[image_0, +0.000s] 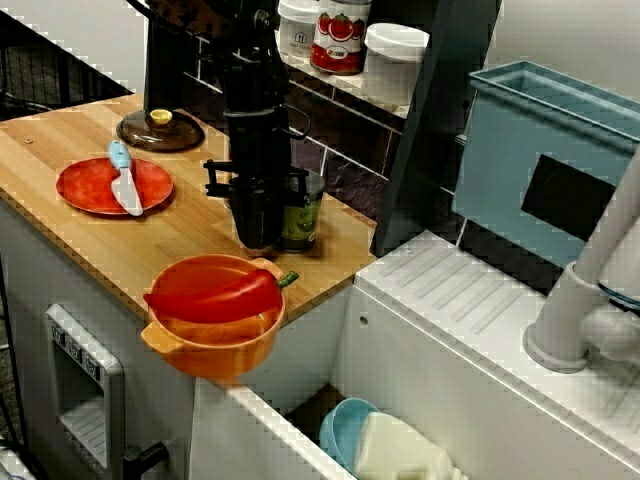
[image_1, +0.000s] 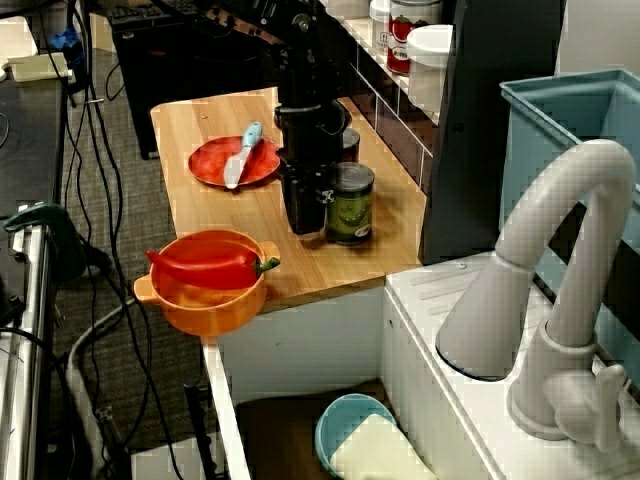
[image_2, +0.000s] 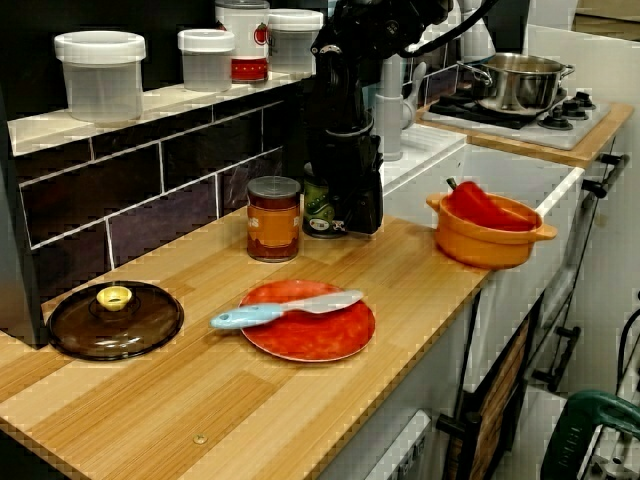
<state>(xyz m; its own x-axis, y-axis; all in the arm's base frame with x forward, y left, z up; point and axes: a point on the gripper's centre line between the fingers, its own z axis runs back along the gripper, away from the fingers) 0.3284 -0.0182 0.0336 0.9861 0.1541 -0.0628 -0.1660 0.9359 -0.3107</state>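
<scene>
Gripper (image_0: 258, 232) stands lowered and upright, its tips at or just above the wooden surface (image_0: 40, 150). In the view from over the sink it is just left of a green-labelled can (image_0: 303, 210). Its black fingers merge into one dark block in every view, closed together. The green-labelled can stands upright outside them, touching or almost touching the gripper's right side, toward the far right corner of the surface by the dark tiled wall.

In the view from the surface's left end, an orange-labelled can (image_2: 273, 218) stands upright just left of the gripper, also close to the wall. A red plate (image_0: 85, 185) lies well to the left with a light blue knife (image_0: 125, 185) across it. Beyond the plate a brown glass lid (image_0: 160, 130) rests flat.

At the near right corner sits an orange bowl (image_0: 215, 355) holding a red pepper (image_0: 215, 293). White-lidded jars (image_0: 395, 60) stand on the shelf above the wall.
</scene>
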